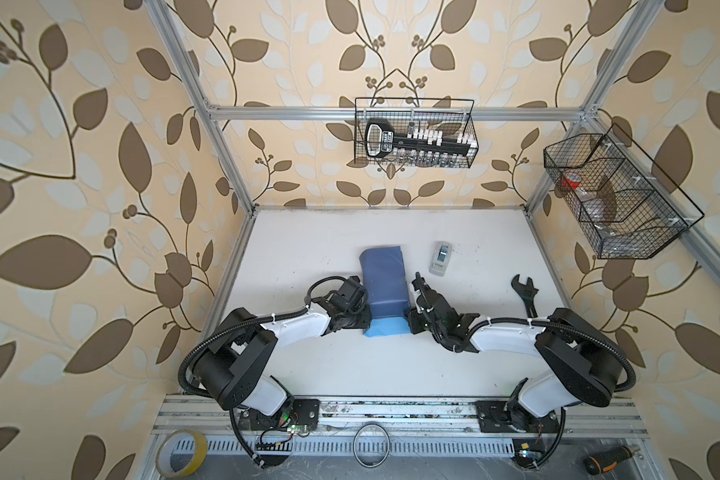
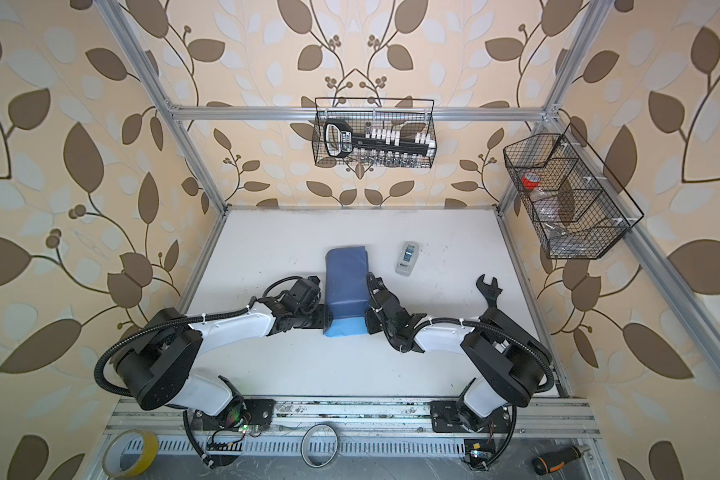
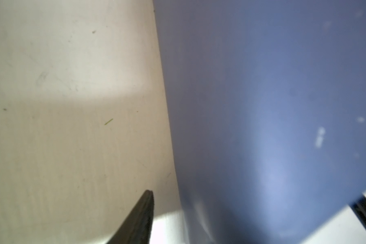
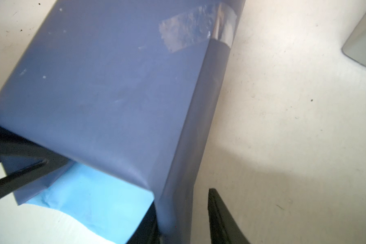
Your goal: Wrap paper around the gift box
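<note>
The paper (image 1: 383, 278) lies folded over lengthwise into a long slate-blue tube in the middle of the white table (image 1: 308, 374). Its light blue inner side (image 1: 387, 328) shows at the near open end. The gift box is hidden under the paper. My left gripper (image 1: 366, 321) and right gripper (image 1: 411, 321) sit at the two near corners of the tube. The right gripper (image 4: 182, 200) straddles the paper's side wall, one finger inside the tube and one outside, with a gap at the outer finger (image 4: 220, 217). In the left wrist view one finger (image 3: 142, 215) stands apart from the paper (image 3: 262, 105); the other is hidden.
A grey tape dispenser (image 1: 440, 257) lies behind and to the right of the paper, and a black wrench (image 1: 525, 293) further right. A strip of clear tape (image 4: 184, 33) sticks to the paper's right long edge. Wire baskets (image 1: 416, 133) (image 1: 612, 195) hang on the frame. A yellow tape roll (image 1: 182, 457) lies on the front rail.
</note>
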Robot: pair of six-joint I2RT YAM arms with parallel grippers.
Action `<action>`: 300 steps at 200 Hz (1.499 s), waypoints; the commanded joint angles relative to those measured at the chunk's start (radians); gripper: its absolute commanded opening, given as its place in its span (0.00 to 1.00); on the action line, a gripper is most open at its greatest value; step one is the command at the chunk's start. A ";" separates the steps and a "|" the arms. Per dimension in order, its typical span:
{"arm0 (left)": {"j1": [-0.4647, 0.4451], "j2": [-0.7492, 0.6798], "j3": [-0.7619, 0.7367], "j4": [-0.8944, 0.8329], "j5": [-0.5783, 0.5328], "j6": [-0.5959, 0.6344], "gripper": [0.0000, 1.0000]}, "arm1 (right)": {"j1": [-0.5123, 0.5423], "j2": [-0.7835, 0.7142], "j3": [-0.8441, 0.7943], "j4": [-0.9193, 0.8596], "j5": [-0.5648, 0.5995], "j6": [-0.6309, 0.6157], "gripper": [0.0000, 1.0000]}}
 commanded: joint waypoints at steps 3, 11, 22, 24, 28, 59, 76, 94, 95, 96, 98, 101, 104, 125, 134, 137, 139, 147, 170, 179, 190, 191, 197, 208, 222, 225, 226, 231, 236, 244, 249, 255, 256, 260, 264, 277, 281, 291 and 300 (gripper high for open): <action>-0.016 -0.017 0.010 0.010 -0.046 -0.002 0.41 | 0.010 0.016 -0.008 0.019 0.044 -0.005 0.32; -0.019 -0.004 0.017 0.006 -0.053 -0.002 0.39 | 0.010 0.019 -0.008 0.020 0.045 -0.005 0.31; -0.023 0.008 0.021 0.005 -0.066 -0.007 0.36 | 0.011 0.021 -0.006 0.022 0.046 -0.004 0.31; -0.025 0.009 0.021 0.005 -0.068 -0.007 0.36 | 0.011 0.021 -0.006 0.020 0.046 -0.003 0.30; -0.027 0.010 0.021 0.006 -0.072 -0.009 0.34 | 0.012 0.023 -0.006 0.021 0.045 -0.003 0.30; -0.041 0.025 0.022 0.015 -0.090 -0.013 0.27 | 0.016 0.023 -0.006 0.024 0.053 0.001 0.28; -0.045 0.033 0.022 0.023 -0.092 -0.017 0.24 | 0.018 0.021 -0.007 0.027 0.055 0.004 0.27; -0.048 0.042 0.025 0.028 -0.091 -0.020 0.21 | 0.022 0.021 -0.009 0.030 0.059 0.009 0.25; -0.048 0.042 0.025 0.029 -0.091 -0.021 0.21 | 0.022 0.021 -0.010 0.030 0.059 0.009 0.25; -0.048 0.042 0.025 0.029 -0.091 -0.021 0.21 | 0.022 0.021 -0.010 0.031 0.058 0.010 0.25; -0.047 0.043 0.025 0.029 -0.091 -0.022 0.21 | 0.022 0.022 -0.010 0.031 0.060 0.010 0.25; -0.048 0.044 0.027 0.029 -0.091 -0.023 0.20 | 0.023 0.023 -0.009 0.031 0.061 0.011 0.25; -0.048 0.044 0.027 0.027 -0.091 -0.023 0.20 | 0.024 0.023 -0.009 0.032 0.061 0.012 0.25; -0.051 0.044 0.028 0.027 -0.092 -0.026 0.17 | 0.027 0.023 -0.011 0.029 0.067 0.018 0.25; -0.052 0.047 0.028 0.029 -0.093 -0.028 0.15 | 0.026 0.017 -0.014 0.029 0.069 0.019 0.26; -0.051 0.045 0.028 0.028 -0.092 -0.027 0.15 | 0.028 0.016 -0.017 0.028 0.069 0.019 0.27; -0.052 0.047 0.029 0.029 -0.092 -0.028 0.14 | 0.029 0.015 -0.018 0.028 0.070 0.021 0.27; -0.052 0.047 0.027 0.030 -0.091 -0.030 0.13 | 0.028 0.010 -0.024 0.028 0.070 0.024 0.29; -0.054 0.052 0.028 0.036 -0.086 -0.034 0.09 | 0.032 0.007 -0.039 0.036 0.070 0.034 0.32; -0.055 0.055 0.028 0.036 -0.085 -0.034 0.07 | 0.033 0.011 -0.046 0.044 0.070 0.039 0.32; -0.055 0.059 0.028 0.039 -0.084 -0.034 0.06 | 0.033 0.020 -0.048 0.049 0.070 0.042 0.31; -0.056 0.060 0.028 0.039 -0.084 -0.034 0.06 | 0.032 0.021 -0.048 0.050 0.070 0.042 0.31; -0.055 0.062 0.030 0.041 -0.081 -0.034 0.05 | 0.033 0.024 -0.049 0.052 0.070 0.043 0.31; -0.055 0.065 0.031 0.041 -0.081 -0.034 0.03 | 0.032 0.031 -0.046 0.057 0.069 0.044 0.29; -0.057 0.066 0.031 0.040 -0.080 -0.034 0.01 | 0.033 0.033 -0.045 0.060 0.069 0.047 0.27; -0.057 0.066 0.031 0.039 -0.080 -0.033 0.01 | 0.033 0.034 -0.045 0.062 0.068 0.048 0.26; -0.057 0.066 0.031 0.039 -0.080 -0.034 0.01 | 0.033 0.034 -0.045 0.062 0.068 0.048 0.26; -0.058 0.065 0.032 0.039 -0.082 -0.034 0.00 | 0.033 0.034 -0.046 0.061 0.068 0.047 0.25; -0.057 0.066 0.031 0.039 -0.081 -0.033 0.00 | 0.033 0.035 -0.043 0.061 0.069 0.049 0.24; -0.058 0.066 0.031 0.038 -0.084 -0.034 0.00 | 0.033 0.037 -0.041 0.063 0.069 0.049 0.22; -0.057 0.066 0.034 0.036 -0.083 -0.033 0.00 | 0.033 0.038 -0.040 0.063 0.069 0.050 0.21; -0.057 0.066 0.034 0.036 -0.084 -0.034 0.00 | 0.033 0.038 -0.040 0.062 0.069 0.054 0.19; -0.057 0.066 0.034 0.036 -0.084 -0.034 0.00 | 0.033 0.039 -0.040 0.064 0.068 0.054 0.19; -0.057 0.066 0.034 0.036 -0.084 -0.033 0.00 | 0.033 0.041 -0.038 0.066 0.067 0.057 0.18; -0.058 0.066 0.034 0.035 -0.085 -0.034 0.00 | 0.033 0.042 -0.038 0.066 0.067 0.061 0.17; -0.058 0.067 0.034 0.033 -0.084 -0.033 0.00 | 0.033 0.047 -0.037 0.069 0.070 0.075 0.12; -0.058 0.067 0.035 0.033 -0.083 -0.034 0.00 | 0.033 0.048 -0.037 0.071 0.070 0.078 0.11; -0.059 0.068 0.034 0.032 -0.081 -0.034 0.00 | 0.033 0.053 -0.034 0.071 0.071 0.089 0.08; -0.059 0.066 0.036 0.032 -0.079 -0.034 0.00 | 0.034 0.058 -0.035 0.073 0.073 0.099 0.05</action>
